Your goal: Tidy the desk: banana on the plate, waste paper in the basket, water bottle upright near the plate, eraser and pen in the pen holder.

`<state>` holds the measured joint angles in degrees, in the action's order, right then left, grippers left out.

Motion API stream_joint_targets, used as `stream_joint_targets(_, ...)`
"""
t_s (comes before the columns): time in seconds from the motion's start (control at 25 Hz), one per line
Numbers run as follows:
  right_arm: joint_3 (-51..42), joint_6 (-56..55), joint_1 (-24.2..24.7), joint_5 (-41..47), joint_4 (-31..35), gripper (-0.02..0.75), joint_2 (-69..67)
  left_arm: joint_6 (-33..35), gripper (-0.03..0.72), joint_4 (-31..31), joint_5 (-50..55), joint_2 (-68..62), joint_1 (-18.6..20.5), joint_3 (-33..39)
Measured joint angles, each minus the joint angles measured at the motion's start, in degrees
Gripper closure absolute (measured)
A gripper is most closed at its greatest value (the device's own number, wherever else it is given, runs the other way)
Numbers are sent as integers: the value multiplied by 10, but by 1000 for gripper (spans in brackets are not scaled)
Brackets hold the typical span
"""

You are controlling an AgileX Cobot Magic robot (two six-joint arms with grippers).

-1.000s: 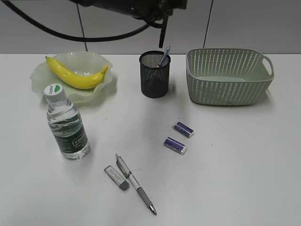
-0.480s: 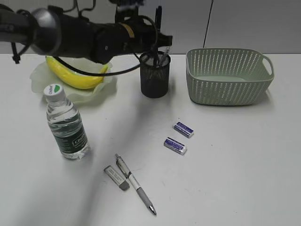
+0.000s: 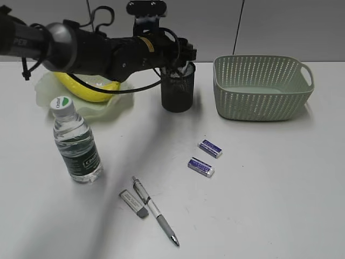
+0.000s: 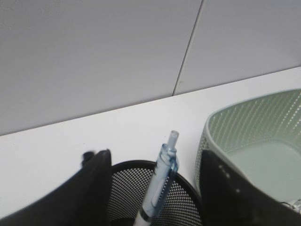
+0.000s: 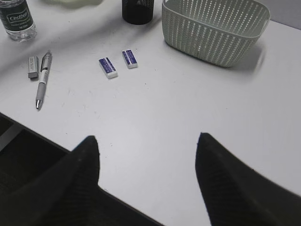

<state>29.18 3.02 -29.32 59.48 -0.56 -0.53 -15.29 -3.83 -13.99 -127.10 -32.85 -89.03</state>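
My left gripper [image 4: 155,155] is open at the rim of the black mesh pen holder [image 3: 178,91], one jaw on each side of a blue pen [image 4: 162,186] that stands in it untouched. The banana [image 3: 89,91] lies on the wavy green plate [image 3: 46,91], partly behind my left arm. The water bottle [image 3: 75,143] stands upright in front of the plate. A silver pen [image 3: 155,211] and two purple-sleeved erasers [image 3: 210,148] [image 3: 201,167] lie on the desk [image 3: 269,189]. The green basket [image 3: 261,86] stands at the back right. The waste paper is not clearly in view. My right gripper [image 5: 146,137] is open and empty over the desk's front edge.
A small grey-and-white block [image 3: 133,204] lies beside the silver pen. The basket wall [image 4: 254,141] is close to the right of my left gripper. A grey panelled wall runs behind the desk. The desk's front edge [image 5: 28,129] is below my right gripper.
My left arm has come down from the top of the exterior view to the pen holder's rim. The blue pen stays in the holder. Everything on the desk is unmoved.
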Motion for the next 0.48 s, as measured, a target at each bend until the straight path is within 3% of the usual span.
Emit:
stream_joint_targets(0.12, 0, 0, 0, 0, 0, 230, 0, -1, 195, -1, 41, 29, 0, 0)
stream_joint_targets(0.32, 0, 0, 0, 0, 0, 230, 0, -1, 208, -3, 184, 131, 0, 0)
stream_joint_targets(0.48, 0, 0, 0, 0, 0, 230, 0, -1, 225, -38, 350, 244, 0, 0)
